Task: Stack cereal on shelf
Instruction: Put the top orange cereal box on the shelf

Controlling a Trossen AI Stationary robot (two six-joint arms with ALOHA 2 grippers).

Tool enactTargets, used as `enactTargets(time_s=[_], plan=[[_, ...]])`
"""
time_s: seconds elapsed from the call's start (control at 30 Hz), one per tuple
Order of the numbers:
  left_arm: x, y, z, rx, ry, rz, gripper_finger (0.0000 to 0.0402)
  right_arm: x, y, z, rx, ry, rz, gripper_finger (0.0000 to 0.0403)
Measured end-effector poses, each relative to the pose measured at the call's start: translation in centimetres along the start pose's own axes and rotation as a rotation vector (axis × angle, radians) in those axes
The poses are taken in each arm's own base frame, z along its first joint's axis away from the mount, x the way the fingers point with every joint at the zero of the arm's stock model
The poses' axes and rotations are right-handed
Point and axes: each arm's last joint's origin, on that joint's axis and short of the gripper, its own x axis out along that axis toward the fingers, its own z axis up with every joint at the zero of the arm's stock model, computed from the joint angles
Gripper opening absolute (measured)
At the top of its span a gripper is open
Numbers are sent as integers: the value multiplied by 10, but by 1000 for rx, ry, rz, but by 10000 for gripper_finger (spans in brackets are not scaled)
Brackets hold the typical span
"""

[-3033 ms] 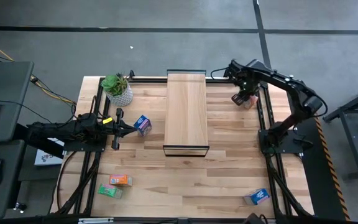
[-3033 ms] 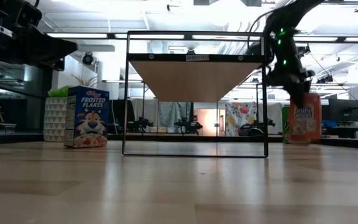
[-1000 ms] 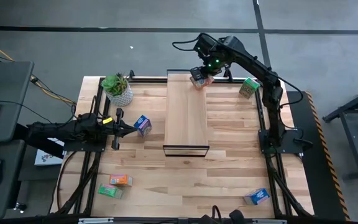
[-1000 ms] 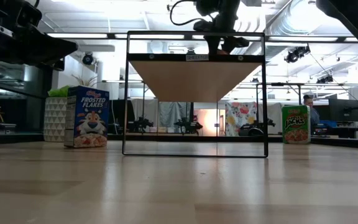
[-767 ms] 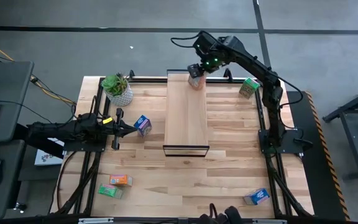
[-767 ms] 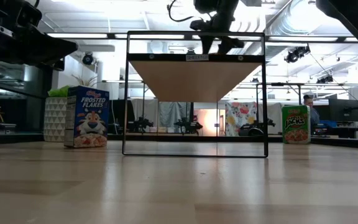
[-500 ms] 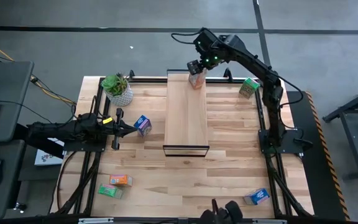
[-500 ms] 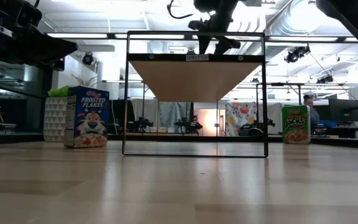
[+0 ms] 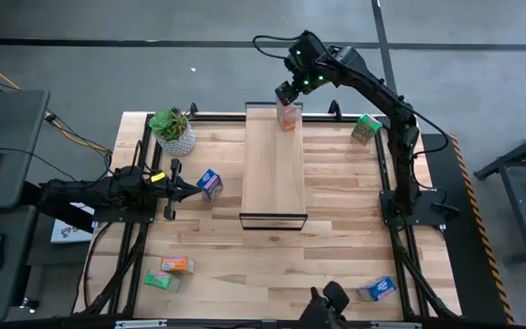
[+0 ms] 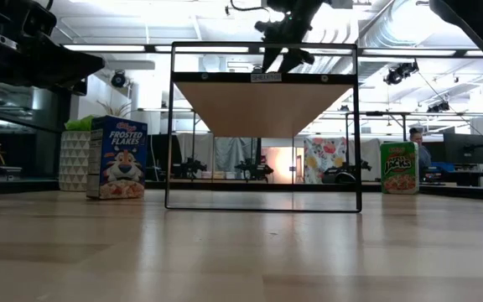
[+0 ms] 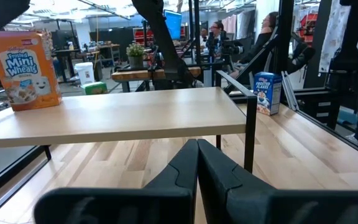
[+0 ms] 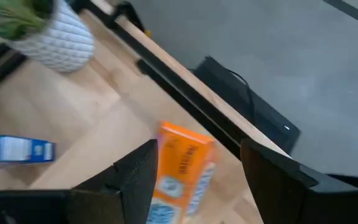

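Observation:
An orange cereal box [image 9: 288,117] stands upright on the far end of the light-wood shelf [image 9: 275,174]. The left wrist view shows its base on the plank [image 11: 22,70]. My right gripper [image 9: 287,92] hovers open just above the box and clear of it. In its own view its fingers [image 12: 137,175] stand either side of the box [image 12: 182,169]. My left gripper [image 9: 173,190] waits shut at the table's left, next to a blue cereal box [image 9: 210,183]. A green cereal box [image 9: 366,128] stands at the far right.
A potted plant [image 9: 173,131] stands at the far left corner. An orange box [image 9: 178,265] and a green box [image 9: 161,281] lie near the front left, and a blue box [image 9: 376,290] at the front right. A dark object [image 9: 327,306] shows at the near edge.
My right gripper has set the orange box upright on the shelf's far end, opened and let go. It has then risen a little toward the far edge, tipping and rolling its wrist. The box stays standing where it was put.

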Motion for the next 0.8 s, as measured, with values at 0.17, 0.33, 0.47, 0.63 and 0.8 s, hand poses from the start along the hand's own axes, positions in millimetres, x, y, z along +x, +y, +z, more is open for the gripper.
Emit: enactTargets(time_s=[0.17, 0.33, 0.47, 0.63, 0.8], plan=[[0, 0, 0, 0, 0, 0, 1, -25, -3, 1, -131, -64, 10, 222], [0, 0, 0, 0, 0, 0, 1, -55, -6, 1, -206, -141, 9, 222], [0, 0, 0, 0, 0, 0, 1, -76, -7, -8, -199, -124, 2, 221], [0, 0, 0, 0, 0, 0, 1, -89, -6, -23, -159, -65, -9, 189], [0, 0, 0, 0, 0, 0, 1, -82, -2, -44, -114, -52, -152, 99]])
